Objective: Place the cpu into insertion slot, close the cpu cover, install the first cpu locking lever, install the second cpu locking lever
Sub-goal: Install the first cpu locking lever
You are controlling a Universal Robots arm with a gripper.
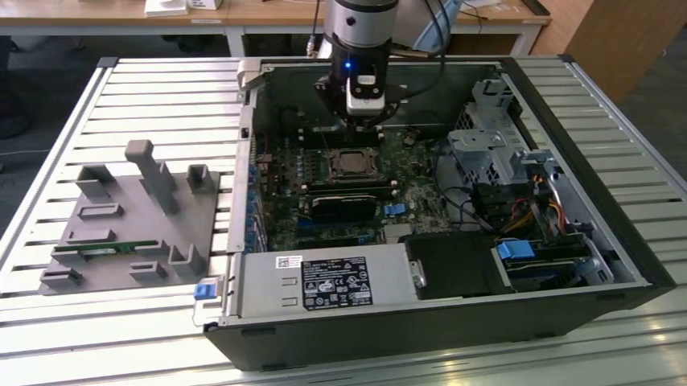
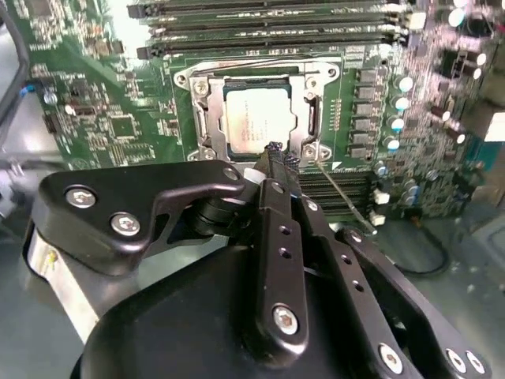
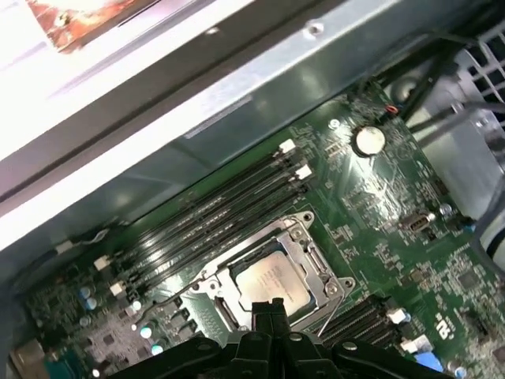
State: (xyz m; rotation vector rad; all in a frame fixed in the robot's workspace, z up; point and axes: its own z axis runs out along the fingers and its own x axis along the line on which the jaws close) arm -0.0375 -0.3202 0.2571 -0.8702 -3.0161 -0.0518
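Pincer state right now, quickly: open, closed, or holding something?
Pincer: closed, holding nothing, tips close to the cpu.

A pale slatted metal table (image 1: 129, 88) spans the foreground under even, soft light. Behind it stands a wooden desk (image 1: 269, 14) on white legs (image 1: 228, 40), with a wooden cabinet (image 1: 617, 32) at the exterior view's right. Dark floor (image 1: 108, 44) shows beneath the desk.

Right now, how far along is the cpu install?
Not yet done: the cpu lies seated, the cover flat over it. In hand: nothing; the gripper hovers shut at the cover's edge. Left: one lever looks unlatched, angling away from the cover; the other I cannot judge.
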